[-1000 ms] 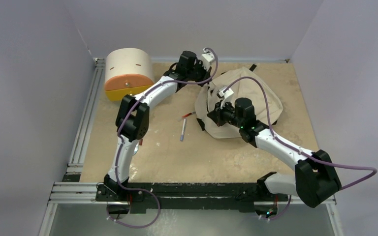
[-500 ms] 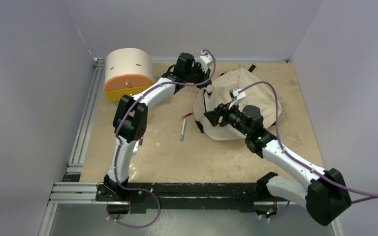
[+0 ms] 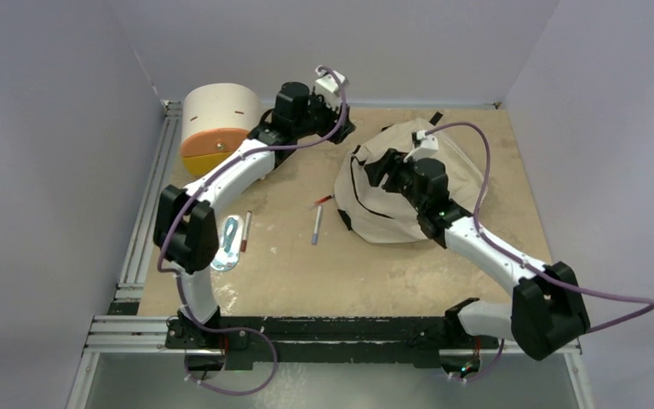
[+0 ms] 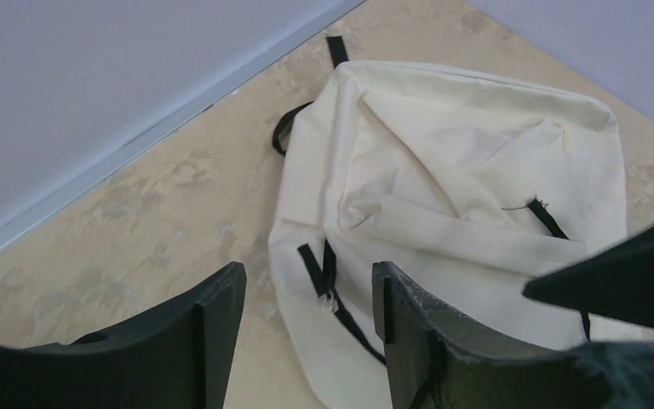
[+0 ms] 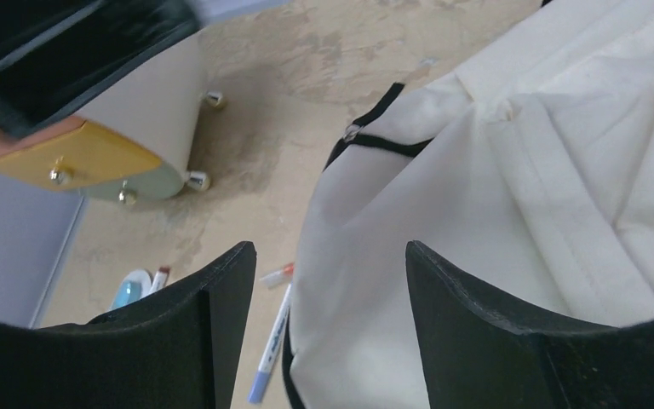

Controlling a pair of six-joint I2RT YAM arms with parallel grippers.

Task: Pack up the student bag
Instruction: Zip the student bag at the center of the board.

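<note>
Well, student bag [image 3: 464, 170]: slumped flat on the counter [image 3: 349, 273], about two o'clock from the counter's middle and near the back wall. It is cream cloth with a black zip line curving down its nine o'clock edge.
Left pincer [image 4: 306, 285]: spread, with nothing in it. It hangs off the bag's ten o'clock corner and looks down on the bag from there.
Right pincer [image 5: 330, 260]: also spread and empty, over the bag's nine o'clock side. I cannot tell whether it brushes the cloth.
How it will handle: light and limp, I'd judge. The creases and sagging folds show no stiffness at all. A pinch of loose cloth would likely raise only one fold while the rest drags behind. It looks neither fragile nor slippery.
Where to take hold: the zip edge by the small metal zip pull [image 5: 353, 132] looks best for opening the mouth. The black strap [image 4: 335, 51] at the bag's twelve o'clock end would do for shifting the whole thing. One pincer probably has to hold the lip up while the other feeds things in.
Waiting beside it: a blue-capped marker [image 3: 316, 227] and a red-capped pen [image 3: 324, 200] lie just off the bag's nine o'clock side. Another red-tipped pen [image 3: 245, 232] lies farther out toward eight o'clock.
Drawer box [image 3: 220, 128]: in the ten o'clock corner, well apart from the bag.
</note>
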